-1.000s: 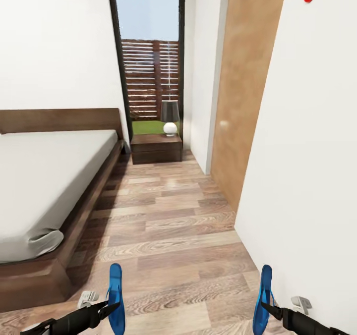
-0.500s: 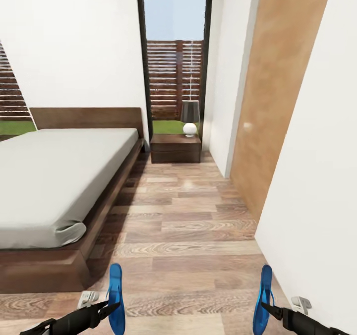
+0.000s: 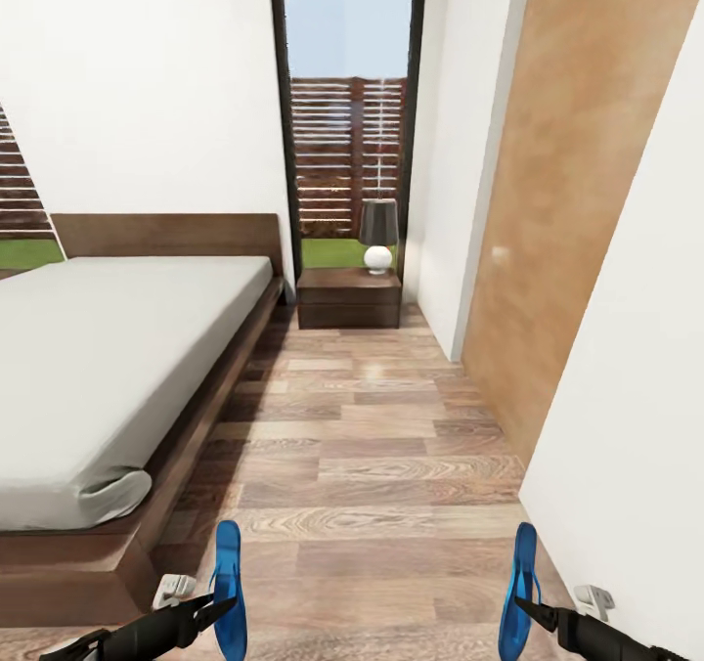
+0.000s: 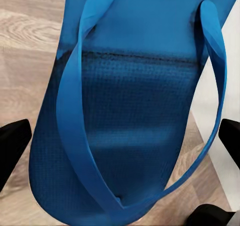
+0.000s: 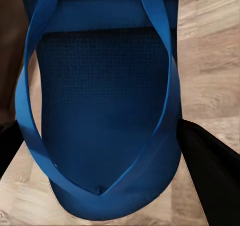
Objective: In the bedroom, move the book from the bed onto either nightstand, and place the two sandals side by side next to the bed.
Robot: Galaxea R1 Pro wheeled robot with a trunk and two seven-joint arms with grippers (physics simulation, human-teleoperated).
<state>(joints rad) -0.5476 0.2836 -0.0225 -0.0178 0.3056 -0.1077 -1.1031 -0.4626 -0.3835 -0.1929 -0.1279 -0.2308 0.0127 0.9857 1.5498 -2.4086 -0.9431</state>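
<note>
One bright blue flip-flop point(image 3: 228, 588), flat with a dimpled footbed and thin thong straps, is pinched edge-up by the left gripper point(image 3: 217, 610). Its twin point(image 3: 519, 591) is clamped likewise by the right gripper point(image 3: 528, 607). Both are held above the wood-plank floor point(image 3: 372, 456). The low bed point(image 3: 108, 368) is seen left, a glossy dark nightstand point(image 3: 349, 297) far, bearing a lamp point(image 3: 378, 235).

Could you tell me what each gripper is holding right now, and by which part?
Each holds one blue sandal on edge: the left gripper has the left sandal, the right gripper the right sandal, both gripped near the lower end.
</note>
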